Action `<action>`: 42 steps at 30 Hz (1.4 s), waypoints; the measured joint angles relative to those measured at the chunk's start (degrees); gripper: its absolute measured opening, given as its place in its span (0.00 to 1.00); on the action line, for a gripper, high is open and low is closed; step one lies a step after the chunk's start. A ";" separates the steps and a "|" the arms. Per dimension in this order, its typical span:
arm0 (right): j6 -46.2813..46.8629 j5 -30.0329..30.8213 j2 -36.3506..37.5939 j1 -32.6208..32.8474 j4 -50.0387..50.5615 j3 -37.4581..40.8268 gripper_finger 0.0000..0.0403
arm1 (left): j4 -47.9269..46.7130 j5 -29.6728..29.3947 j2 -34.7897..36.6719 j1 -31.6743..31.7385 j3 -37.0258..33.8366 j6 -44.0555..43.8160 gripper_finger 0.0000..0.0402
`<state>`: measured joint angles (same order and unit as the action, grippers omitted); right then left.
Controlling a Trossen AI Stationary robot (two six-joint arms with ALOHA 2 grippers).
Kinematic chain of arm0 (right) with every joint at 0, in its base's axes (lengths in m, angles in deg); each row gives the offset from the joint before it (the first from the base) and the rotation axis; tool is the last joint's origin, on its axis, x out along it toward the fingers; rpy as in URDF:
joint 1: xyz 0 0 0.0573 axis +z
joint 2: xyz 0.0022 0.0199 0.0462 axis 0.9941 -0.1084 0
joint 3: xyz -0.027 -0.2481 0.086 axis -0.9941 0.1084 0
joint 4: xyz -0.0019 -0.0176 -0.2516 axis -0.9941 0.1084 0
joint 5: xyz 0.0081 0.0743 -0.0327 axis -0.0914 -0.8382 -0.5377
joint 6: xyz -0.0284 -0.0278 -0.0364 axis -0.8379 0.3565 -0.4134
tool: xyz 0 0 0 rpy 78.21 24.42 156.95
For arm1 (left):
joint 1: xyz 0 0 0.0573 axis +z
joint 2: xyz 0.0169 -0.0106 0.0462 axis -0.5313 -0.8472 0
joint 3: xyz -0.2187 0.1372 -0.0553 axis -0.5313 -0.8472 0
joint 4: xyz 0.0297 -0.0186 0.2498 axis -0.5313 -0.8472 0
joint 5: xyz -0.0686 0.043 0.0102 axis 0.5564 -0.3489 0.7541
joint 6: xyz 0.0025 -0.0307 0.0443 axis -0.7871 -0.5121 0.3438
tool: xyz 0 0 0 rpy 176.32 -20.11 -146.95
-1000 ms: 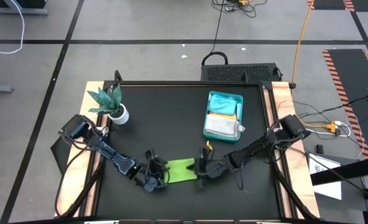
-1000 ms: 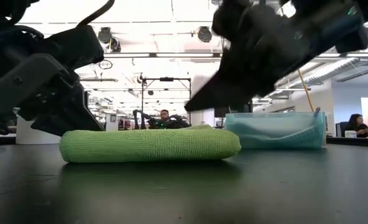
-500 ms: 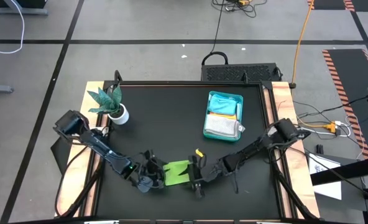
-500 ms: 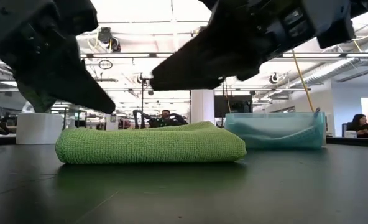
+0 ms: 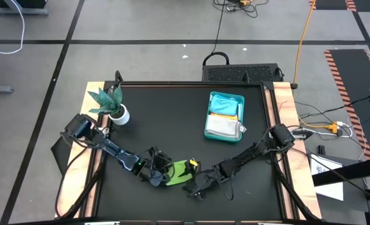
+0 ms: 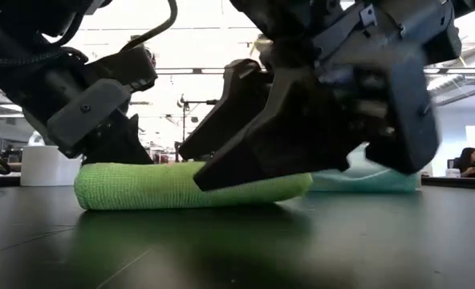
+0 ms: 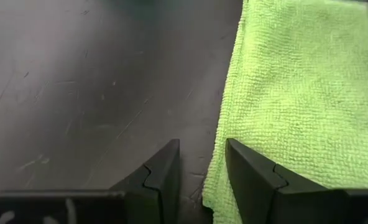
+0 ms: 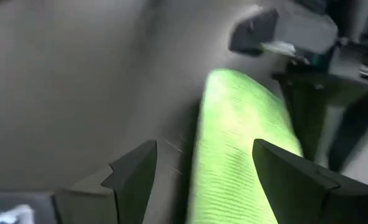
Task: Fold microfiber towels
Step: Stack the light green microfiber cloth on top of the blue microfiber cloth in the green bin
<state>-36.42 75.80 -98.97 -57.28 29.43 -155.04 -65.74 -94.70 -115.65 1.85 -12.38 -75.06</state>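
Both dark arms stretched low, left gripper part-spread beside folded lime green microfiber towel, right gripper spread wide, holding nothing.

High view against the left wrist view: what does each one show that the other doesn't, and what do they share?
Only the high view shows the plant, the teal tray holding other towels, and the right gripper, open at the lime green towel's near edge. Only the left wrist view shows the left gripper with its fingers apart, straddling the towel's edge. Both show the green towel folded on the black table.
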 joint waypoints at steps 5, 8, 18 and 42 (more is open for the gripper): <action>-3.53 1.37 -0.40 0.24 0.54 -0.01 0.64 | -0.31 0.18 0.02 0.13 0.02 -0.43 0.33; -4.90 3.26 -1.60 0.27 0.55 0.01 0.64 | -0.36 0.24 0.02 0.11 0.02 -0.52 0.33; -8.40 11.89 -3.85 -0.09 -3.70 -0.12 0.59 | 0.09 0.77 0.02 0.07 -1.72 -2.60 0.33; 4.20 2.27 7.55 -0.23 9.39 0.13 0.03 | -12.18 0.88 5.90 -3.28 -2.03 -6.40 0.33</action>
<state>-32.22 78.07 -91.42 -57.51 38.82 -154.91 -77.92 -93.83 -109.75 -1.43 -14.41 -81.46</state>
